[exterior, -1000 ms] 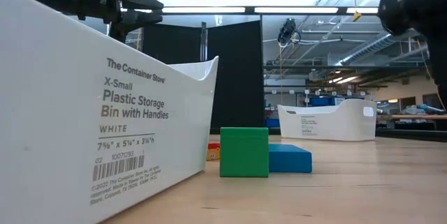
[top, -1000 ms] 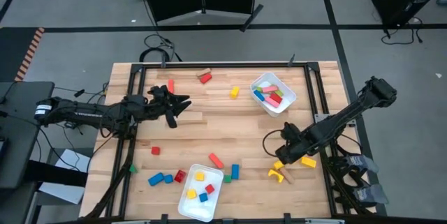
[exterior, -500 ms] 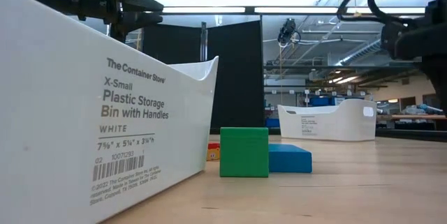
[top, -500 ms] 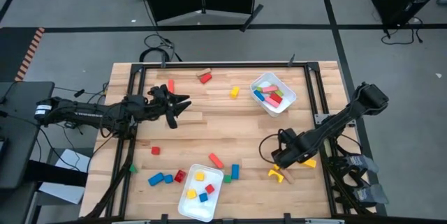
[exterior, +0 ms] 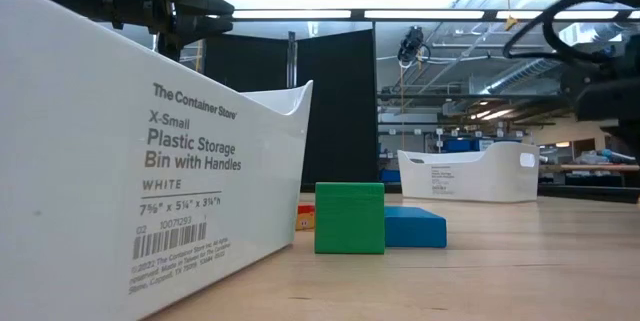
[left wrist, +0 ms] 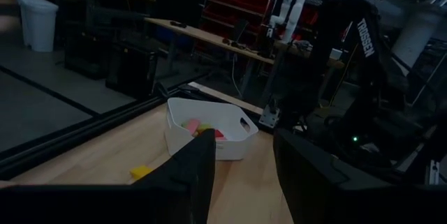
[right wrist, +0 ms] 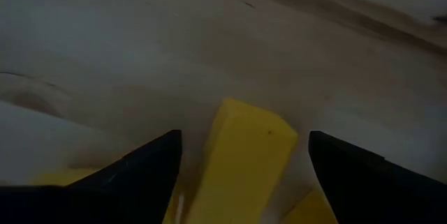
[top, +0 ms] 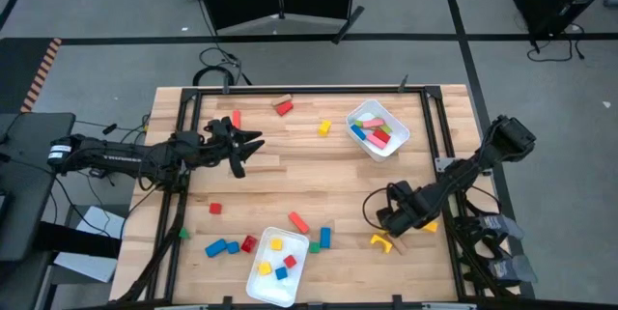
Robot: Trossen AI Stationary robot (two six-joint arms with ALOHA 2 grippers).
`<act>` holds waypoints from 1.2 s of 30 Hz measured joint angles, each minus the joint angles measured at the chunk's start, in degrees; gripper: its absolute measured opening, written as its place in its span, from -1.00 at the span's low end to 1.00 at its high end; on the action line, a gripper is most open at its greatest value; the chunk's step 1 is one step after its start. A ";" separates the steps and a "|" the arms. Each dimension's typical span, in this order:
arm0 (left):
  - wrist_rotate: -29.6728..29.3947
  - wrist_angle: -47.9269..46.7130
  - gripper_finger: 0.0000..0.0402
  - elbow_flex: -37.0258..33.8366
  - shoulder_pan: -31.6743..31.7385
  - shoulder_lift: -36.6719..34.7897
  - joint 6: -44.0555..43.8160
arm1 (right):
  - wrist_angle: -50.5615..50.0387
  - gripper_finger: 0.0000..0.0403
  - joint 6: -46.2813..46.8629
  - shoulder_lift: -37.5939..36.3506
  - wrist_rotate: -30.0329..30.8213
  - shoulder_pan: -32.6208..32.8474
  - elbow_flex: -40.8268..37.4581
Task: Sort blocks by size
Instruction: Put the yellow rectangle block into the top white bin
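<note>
The right gripper [top: 386, 221] is being held low over the wooden table [top: 290, 170], at about four o'clock from the table's middle, with its fingers [right wrist: 133, 175] spread wide on either side of a yellow bar [right wrist: 237, 161]. In the right wrist view the bar is lying between the two dark fingers with a gap showing on each side, so nothing is being gripped. A yellow arch [top: 383, 243] is lying on the table just beside this gripper, toward the near edge.

The left gripper [top: 247, 141] is being held out above the table at about ten o'clock, its fingers [left wrist: 188, 175] parted with a clear gap between them and nothing in it.

The remaining blocks are scattered. At the twelve o'clock edge a red block [top: 283, 108] is lying, with a yellow cube [top: 324, 127] near it and a red bar [top: 237, 119] close to the left gripper. A small red cube [top: 215, 209] is lying at eight o'clock. Toward six o'clock, two blue blocks [top: 218, 248], a red cube [top: 249, 244], an orange-red bar [top: 298, 222] and a blue block [top: 324, 238] beside a green cube [exterior: 349, 218] are gathered around a white plastic bin [top: 261, 281], in which several small cubes are resting. A second white bin [top: 398, 126], at two o'clock, is holding longer coloured blocks.
</note>
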 joint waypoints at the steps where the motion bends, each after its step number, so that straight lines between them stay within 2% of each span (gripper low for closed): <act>1: 0.00 0.04 -0.24 0.02 0.00 0.00 0.01 | 0.61 0.59 0.66 0.01 0.26 0.29 -0.44; 5: -0.01 0.31 -0.24 0.02 0.00 0.00 -0.01 | 1.78 0.49 2.86 -0.10 1.30 1.09 -1.50; 8: -0.02 1.17 -0.24 0.02 0.00 0.00 -0.01 | 2.67 0.34 3.69 -0.16 2.10 1.43 -1.89; 15: -0.02 1.40 -0.24 0.04 0.00 0.00 -0.03 | 2.96 -0.26 3.79 -0.16 4.30 1.66 -2.08; 21: -0.02 1.37 -0.24 0.04 0.00 0.00 -0.35 | -1.37 -0.29 3.36 -0.83 10.00 1.97 -1.25; 26: -0.02 1.33 -0.24 0.04 0.00 0.00 -0.42 | -4.97 -0.29 0.60 -4.80 18.68 2.06 1.20; 29: -0.02 1.31 -0.24 0.04 0.00 0.00 -1.26 | -4.83 -0.29 -5.20 -8.04 27.69 2.06 3.22; 31: -0.02 1.29 -0.24 0.04 0.00 0.00 -1.52 | -3.00 -0.29 -12.22 -10.12 34.22 2.04 4.53; 34: -0.29 1.29 -0.24 0.04 0.03 0.00 -1.56 | 4.88 -0.29 -26.84 -13.39 42.46 1.91 5.37; 36: -0.31 1.31 -0.24 0.04 0.32 0.00 -1.58 | 13.42 -0.29 -39.99 -15.07 45.41 1.41 5.37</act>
